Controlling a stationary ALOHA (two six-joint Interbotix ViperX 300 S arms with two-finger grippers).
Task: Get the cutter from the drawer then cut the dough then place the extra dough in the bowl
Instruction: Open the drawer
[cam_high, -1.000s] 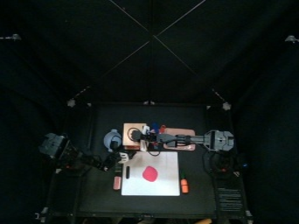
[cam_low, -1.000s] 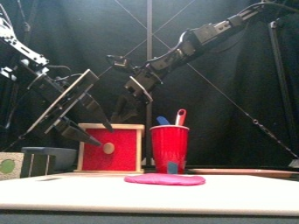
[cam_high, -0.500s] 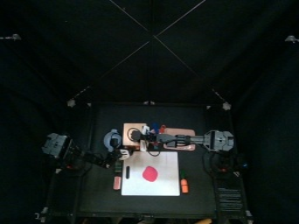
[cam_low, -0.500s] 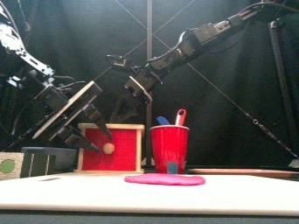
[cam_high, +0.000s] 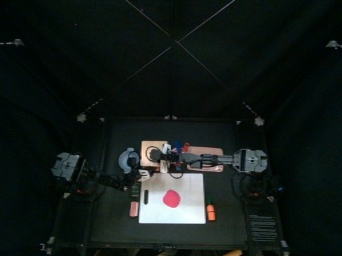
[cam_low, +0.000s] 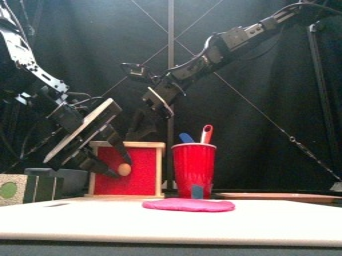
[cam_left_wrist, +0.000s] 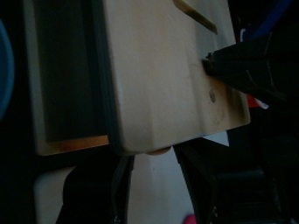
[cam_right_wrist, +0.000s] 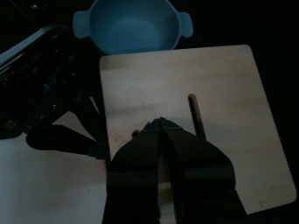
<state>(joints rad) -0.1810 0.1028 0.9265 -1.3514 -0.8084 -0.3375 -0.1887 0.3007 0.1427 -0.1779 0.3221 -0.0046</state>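
Left gripper (cam_low: 118, 165) has come down over the last sec and now sits right at the red drawer front (cam_low: 140, 182) of the wooden box (cam_right_wrist: 222, 96). The right arm hasn't shifted.

The cutter isn't visible in any view, and the drawer's inside is hidden. In the left wrist view the left gripper's jaws stand apart, w/ the drawer's small pale knob (cam_left_wrist: 152, 150) just ahead btwn the tips. Can't tell if they touch it.

The right gripper (cam_right_wrist: 163, 131) reaches in from 3 o'clock on the top view. It's over the box's top, just beside the slot, jaws pinched together w/ nothing btwn them. Can't tell whether the tips touch the wood.

Containers:
- **Bowl:** the blue-grey bowl (cam_right_wrist: 128, 24) sits just beside the box at its 9 o'clock, and its inside shows bare.
- **Cup:** the red cup (cam_low: 194, 170) stands close by the box, to its right in the front view. It holds a blue knife (cam_low: 186, 138) and a red knife (cam_low: 206, 133), both sticking up past the rim.

The dough (cam_low: 189, 205) is a flat pinkish-red disc lying near the middle of the white cutting board (cam_high: 194, 188). The board is at the box's 6 o'clock, toward the front of the black table (cam_high: 120, 228).
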